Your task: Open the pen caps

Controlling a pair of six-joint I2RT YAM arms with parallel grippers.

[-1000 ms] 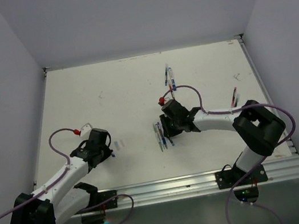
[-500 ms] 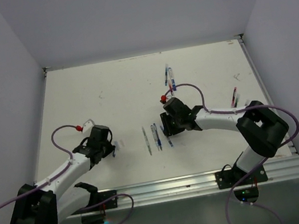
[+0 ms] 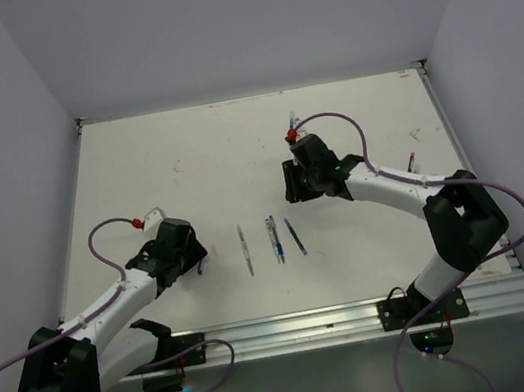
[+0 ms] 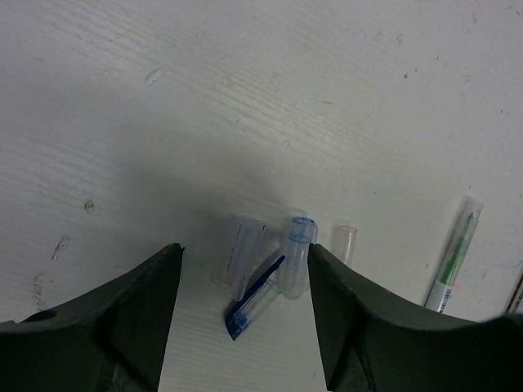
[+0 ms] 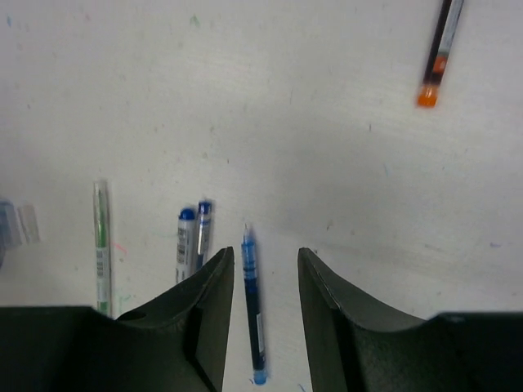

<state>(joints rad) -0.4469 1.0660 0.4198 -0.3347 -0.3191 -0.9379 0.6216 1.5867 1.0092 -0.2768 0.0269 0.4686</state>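
Several pen caps lie in a small cluster on the table under my left gripper [image 4: 243, 250], which is open and holds nothing. They are a clear cap [image 4: 243, 249], a blue-ringed cap [image 4: 297, 255], a cap with a blue clip [image 4: 255, 304] and a pinkish clear cap [image 4: 344, 243]. My right gripper [image 5: 265, 251] is open above a bare blue pen [image 5: 254, 310] lying on the table. In the top view my left gripper [image 3: 191, 256] is at the left and my right gripper [image 3: 299, 187] is behind the row of pens.
Four pens lie in a row mid-table: a green-ink pen [image 3: 245, 251], a blue pair [image 3: 274, 239] and the blue pen [image 3: 295, 237]. A dark pen with an orange end [image 5: 436, 55] lies off to the right. Purple cables arch over both arms.
My left gripper has opened and a cap now lies loose among the others. My right gripper has drawn back toward the far side, leaving the pens spread in a row.
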